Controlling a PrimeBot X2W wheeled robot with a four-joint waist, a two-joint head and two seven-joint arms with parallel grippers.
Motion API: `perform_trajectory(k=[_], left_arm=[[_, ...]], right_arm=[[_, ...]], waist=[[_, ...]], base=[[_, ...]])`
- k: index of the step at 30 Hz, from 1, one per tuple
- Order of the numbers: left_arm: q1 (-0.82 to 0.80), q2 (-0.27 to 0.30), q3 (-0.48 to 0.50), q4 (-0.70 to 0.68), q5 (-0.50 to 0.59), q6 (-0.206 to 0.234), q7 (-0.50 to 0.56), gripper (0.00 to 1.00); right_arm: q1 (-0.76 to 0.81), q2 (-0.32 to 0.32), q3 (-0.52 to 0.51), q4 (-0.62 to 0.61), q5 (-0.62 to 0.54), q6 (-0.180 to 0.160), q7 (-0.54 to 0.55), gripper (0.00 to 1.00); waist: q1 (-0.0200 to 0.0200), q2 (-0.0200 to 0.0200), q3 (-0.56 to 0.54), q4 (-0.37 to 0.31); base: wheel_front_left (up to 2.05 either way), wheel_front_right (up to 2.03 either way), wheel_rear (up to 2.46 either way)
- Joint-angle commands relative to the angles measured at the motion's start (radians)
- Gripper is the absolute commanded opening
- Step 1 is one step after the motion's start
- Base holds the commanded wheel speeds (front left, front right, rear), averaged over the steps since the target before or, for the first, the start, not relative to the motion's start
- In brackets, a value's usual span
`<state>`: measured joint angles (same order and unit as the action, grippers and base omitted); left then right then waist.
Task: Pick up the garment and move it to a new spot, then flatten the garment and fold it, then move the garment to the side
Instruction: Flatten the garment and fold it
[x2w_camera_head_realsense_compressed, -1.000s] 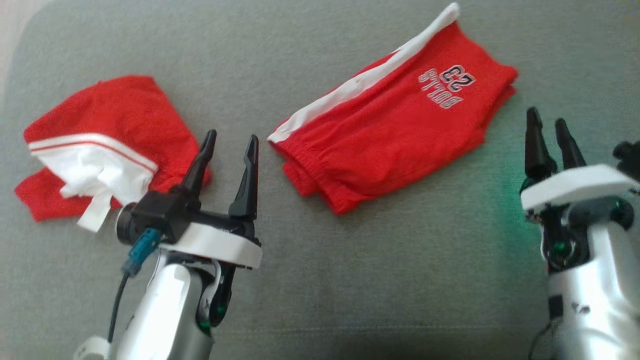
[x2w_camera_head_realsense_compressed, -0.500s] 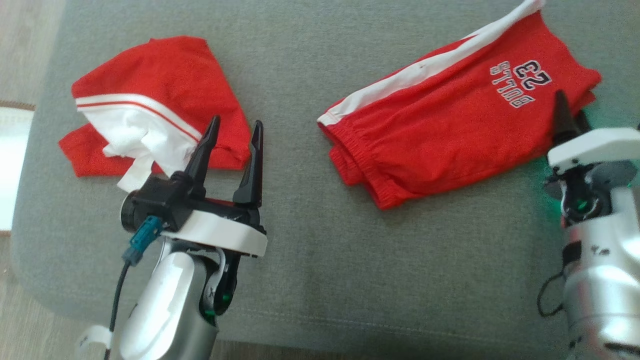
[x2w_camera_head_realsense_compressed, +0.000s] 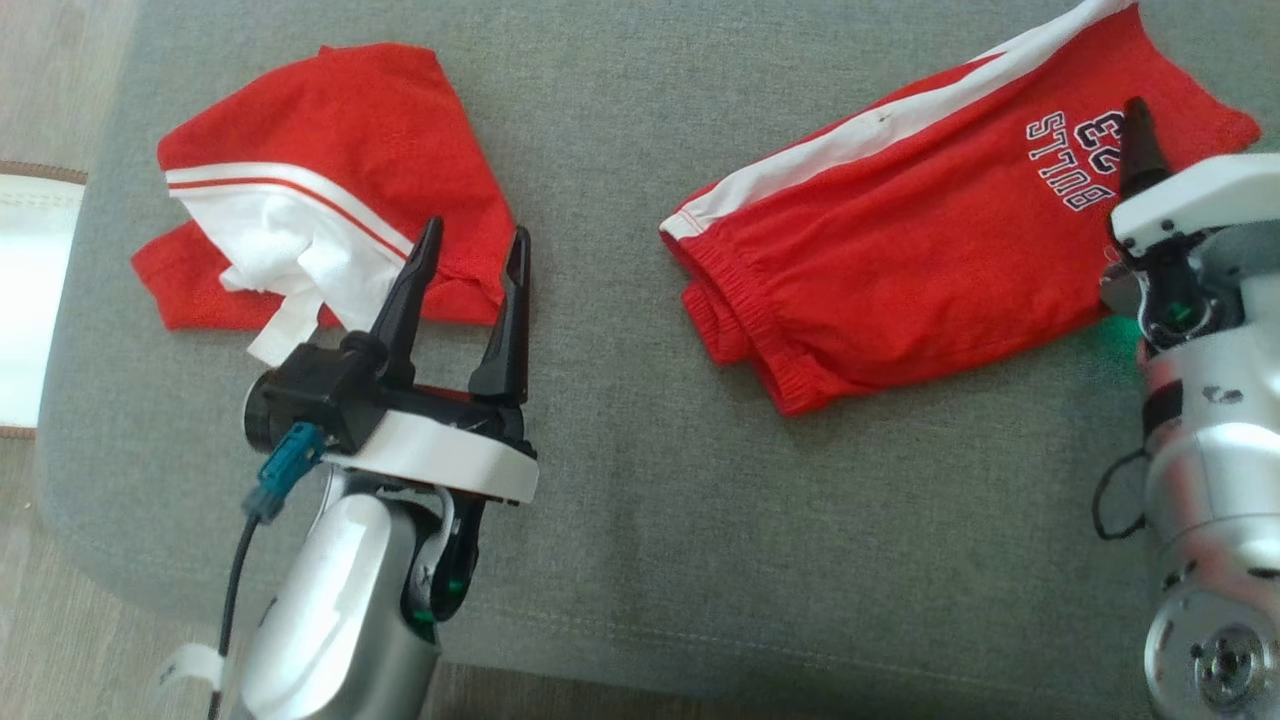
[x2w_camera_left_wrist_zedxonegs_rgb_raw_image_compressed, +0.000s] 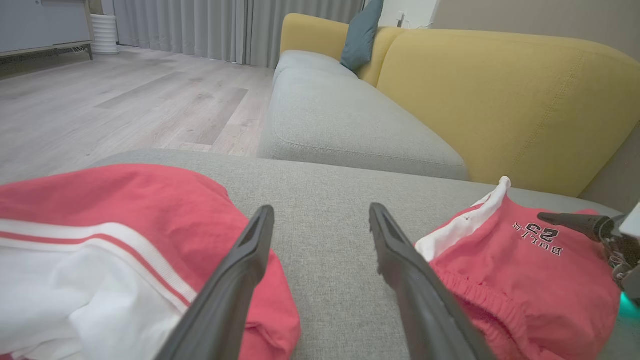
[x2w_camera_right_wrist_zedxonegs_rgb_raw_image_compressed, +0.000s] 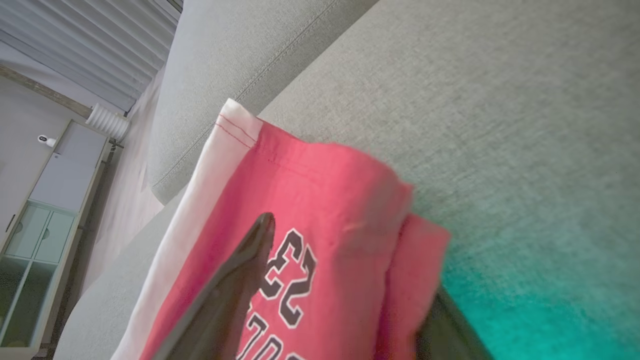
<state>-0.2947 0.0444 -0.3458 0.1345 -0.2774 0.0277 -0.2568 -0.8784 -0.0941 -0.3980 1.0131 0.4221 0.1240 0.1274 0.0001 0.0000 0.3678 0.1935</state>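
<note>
your right claw stands apart, straddling the printed corner of the folded shorts at the right of the cushion. slide in deeper so every layer sits between the fingers before you close, or the lower fold may slip out. your left claw, also apart and empty, hovers beside the crumpled garment.
</note>
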Motion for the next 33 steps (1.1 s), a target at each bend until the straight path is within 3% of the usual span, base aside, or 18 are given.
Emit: perform_trajectory(k=[1,10,20,23,33], left_arm=[[-0.039,0.006,0.027,-0.03,-0.007,0.007,-0.005,1.0],[-0.025,0.006,0.045,-0.019,0.011,0.002,-0.005,1.0],[0.004,0.006,0.058,-0.018,0.032,-0.007,-0.005,1.0],[0.015,0.006,0.057,-0.017,0.033,-0.005,-0.005,1.0],[0.034,0.006,0.05,-0.011,0.034,-0.013,-0.005,1.0]], right_arm=[[-0.005,0.044,0.018,0.032,-0.007,0.007,-0.004,0.0],[0.006,0.044,0.062,0.031,0.07,0.007,-0.141,0.0],[0.186,0.044,0.005,-0.13,0.104,0.007,-0.288,0.0],[0.237,0.044,-0.037,-0.178,0.105,0.007,-0.3,0.0],[0.281,0.044,-0.004,-0.244,0.097,0.007,-0.301,0.0]], waist=[[-0.0001,0.0,-0.002,-0.005],[-0.0001,0.0,-0.043,-0.072],[-0.0001,0.0,-0.097,-0.165],[-0.0001,0.0,-0.112,-0.178],[-0.0001,0.0,-0.129,-0.183]], base=[[0.0,0.0,0.0],[0.0,0.0,0.0],[0.0,0.0,0.0],[0.0,0.0,0.0],[0.0,0.0,0.0]])
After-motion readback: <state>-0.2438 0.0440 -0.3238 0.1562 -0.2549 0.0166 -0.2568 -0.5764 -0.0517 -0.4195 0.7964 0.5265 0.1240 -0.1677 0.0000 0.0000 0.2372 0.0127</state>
